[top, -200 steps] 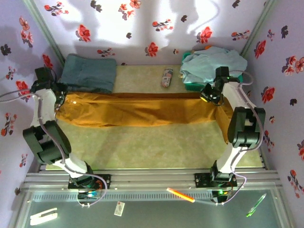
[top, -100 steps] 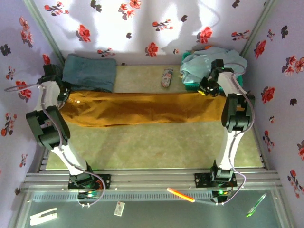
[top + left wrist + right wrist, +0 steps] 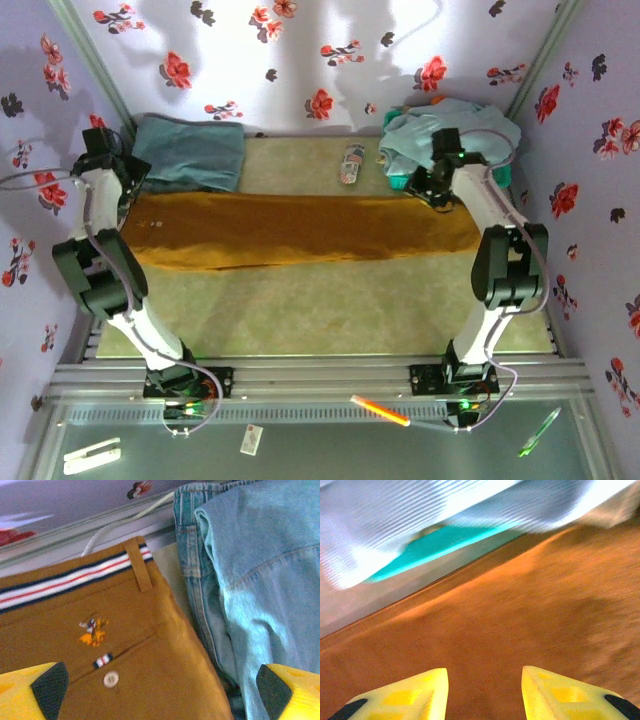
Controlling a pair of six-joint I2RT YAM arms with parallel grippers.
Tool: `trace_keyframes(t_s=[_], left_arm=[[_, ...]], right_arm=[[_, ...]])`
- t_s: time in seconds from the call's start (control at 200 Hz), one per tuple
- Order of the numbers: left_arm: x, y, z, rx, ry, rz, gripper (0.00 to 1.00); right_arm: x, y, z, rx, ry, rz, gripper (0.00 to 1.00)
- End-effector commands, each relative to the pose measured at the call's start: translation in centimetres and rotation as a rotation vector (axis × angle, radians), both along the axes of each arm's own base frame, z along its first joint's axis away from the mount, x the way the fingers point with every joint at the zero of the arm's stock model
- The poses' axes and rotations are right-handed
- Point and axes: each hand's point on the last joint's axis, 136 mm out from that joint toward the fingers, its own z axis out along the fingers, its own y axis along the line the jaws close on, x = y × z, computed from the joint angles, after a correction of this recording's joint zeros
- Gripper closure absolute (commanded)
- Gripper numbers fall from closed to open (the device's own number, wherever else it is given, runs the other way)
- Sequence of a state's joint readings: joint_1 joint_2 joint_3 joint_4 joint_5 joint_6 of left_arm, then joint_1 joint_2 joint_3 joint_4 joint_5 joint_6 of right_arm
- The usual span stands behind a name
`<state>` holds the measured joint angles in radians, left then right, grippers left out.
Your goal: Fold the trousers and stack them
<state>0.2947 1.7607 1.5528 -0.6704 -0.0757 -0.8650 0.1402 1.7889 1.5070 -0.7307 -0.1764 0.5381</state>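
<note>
Trousers lie stretched flat across the table in the overhead view, the waist end beneath your left gripper and the cuff end beneath your right gripper. Just beyond the left gripper sits a folded teal-blue garment. Just beyond the right gripper, a pale aqua garment is heaped on a teal bin.

From the left wrist, your left gripper is spread wide and holds nothing. The trousers fill the space below and ahead of it. Their waistband trim is striped navy, white and red, with a small orange emblem, a striped tab and a pale button nearer the fingers; no lettering is legible. The teal-blue garment, seen here as denim, lies right of the fingers.

From the right wrist, your right gripper is partly open with nothing between its fingers. Blurred trousers lie beneath it, and the teal bin is ahead.
</note>
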Motion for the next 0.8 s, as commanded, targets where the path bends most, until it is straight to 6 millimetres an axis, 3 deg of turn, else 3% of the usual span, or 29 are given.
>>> trace_keyframes(t_s=[0.0, 0.095, 0.17, 0.26, 0.37, 0.49, 0.635, 0.795], left_arm=[[-2.2, -5.1, -0.4, -0.058, -0.039, -0.076, 0.03], [-4.0, -8.9, -3.7, -0.083, -0.03, -0.146, 0.09], [-5.3, -10.9, -6.4, -0.092, -0.01, -0.19, 0.18], [-6.9, -11.4, -9.6, -0.104, 0.025, -0.189, 0.26], [-10.2, -10.8, -12.7, -0.079, 0.1, -0.157, 0.28], [-13.7, -10.3, -14.6, -0.065, 0.149, -0.128, 0.28], [-17.5, -9.9, -14.9, -0.059, 0.18, -0.096, 0.29], [-21.7, -10.3, -14.4, -0.075, 0.191, -0.079, 0.29]], right_arm=[[-0.8, 5.4, -1.1, 0.058, -0.01, 0.072, 0.57], [-1.7, 10.5, -2.7, 0.126, -0.002, 0.146, 0.58], [-2.4, 13.3, -4.9, 0.143, 0.038, 0.185, 0.63], [-3.2, 14.6, -8.1, 0.147, 0.1, 0.19, 0.7], [-5.5, 13.1, -12.7, 0.113, 0.199, 0.155, 0.76], [-8.9, 11.3, -15.1, 0.089, 0.267, 0.148, 0.75], [-12.3, 9.6, -15.4, 0.1, 0.317, 0.152, 0.69], [-13.8, 7.5, -13.0, 0.125, 0.308, 0.141, 0.65]])
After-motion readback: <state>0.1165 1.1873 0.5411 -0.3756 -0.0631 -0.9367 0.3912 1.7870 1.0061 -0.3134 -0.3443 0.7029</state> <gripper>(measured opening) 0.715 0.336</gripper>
